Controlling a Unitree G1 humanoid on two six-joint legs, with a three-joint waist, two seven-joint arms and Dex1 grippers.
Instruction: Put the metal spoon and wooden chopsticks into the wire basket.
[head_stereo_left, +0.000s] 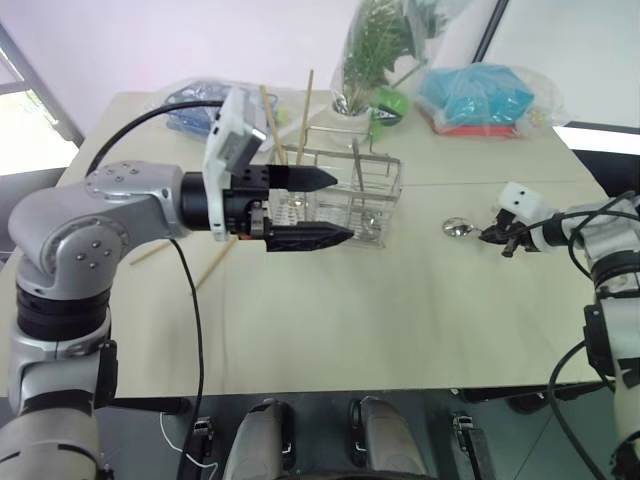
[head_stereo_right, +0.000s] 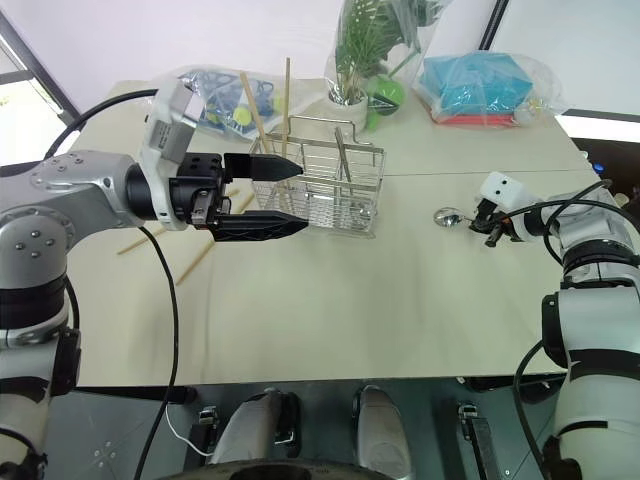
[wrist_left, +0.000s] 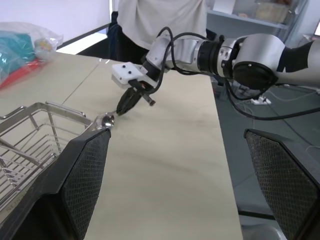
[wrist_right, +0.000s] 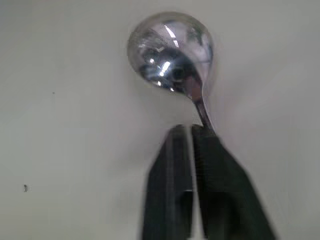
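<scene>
At about three o'clock on the counter (head_stereo_left: 330, 320), the right gripper (head_stereo_left: 503, 240) has its fingers (wrist_right: 215, 170) nearly shut above the thin handle of the metal spoon (wrist_right: 172, 50). That spoon's round bowl lies on the counter just beyond the fingertips, toward nine o'clock from them. Further toward nine o'clock, well apart from the spoon, stands the wire basket (head_stereo_right: 325, 190), upright near the counter's middle. Two wooden chopsticks (head_stereo_right: 286, 100) stand upright in its far left compartment, and a metal utensil leans inside it. Hovering level in front of the basket, the left gripper (head_stereo_left: 332, 208) has its fingers spread wide, holding nothing. More chopsticks (head_stereo_left: 215, 262) lie flat on the counter at nine o'clock, behind the left arm.
</scene>
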